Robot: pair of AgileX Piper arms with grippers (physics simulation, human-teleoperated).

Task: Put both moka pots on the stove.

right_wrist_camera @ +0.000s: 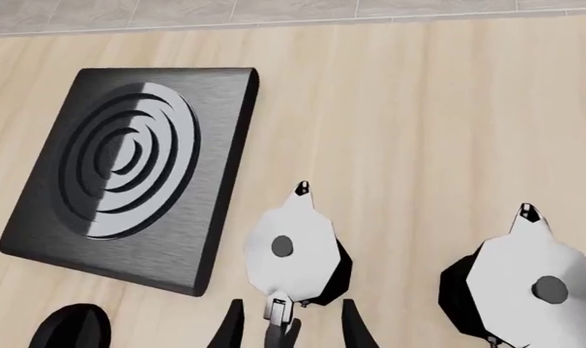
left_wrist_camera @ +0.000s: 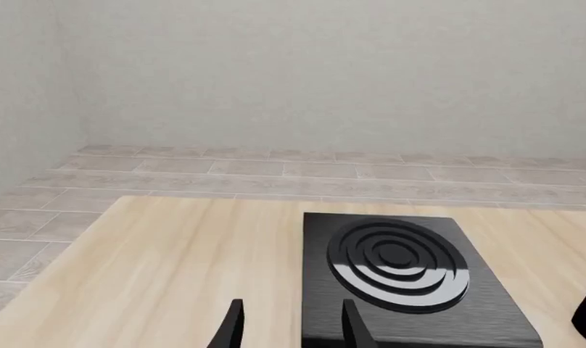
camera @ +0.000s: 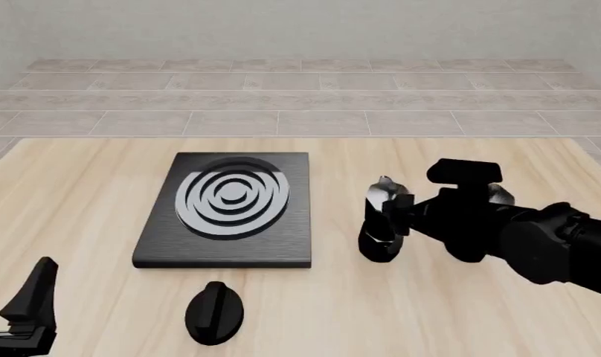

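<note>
Right gripper (right_wrist_camera: 285, 326), fingers spread and holding nothing, straddles the handle of a small black faceted moka pot (right_wrist_camera: 298, 254) beside the flat black ring-burner stove (right_wrist_camera: 128, 174); an off-centre squeeze might tip it.

Both moka pots (right_wrist_camera: 295, 250) (right_wrist_camera: 530, 286) stand right of the stove (camera: 231, 210) — knob (camera: 214, 312) lies before it.

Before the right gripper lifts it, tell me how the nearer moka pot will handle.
The moka pot looks rigid, so it probably won't flex. Held by its side handle, where the right gripper sits, it may swing or tilt. It stands tall and narrow, so a sideways push could tip it.
</note>
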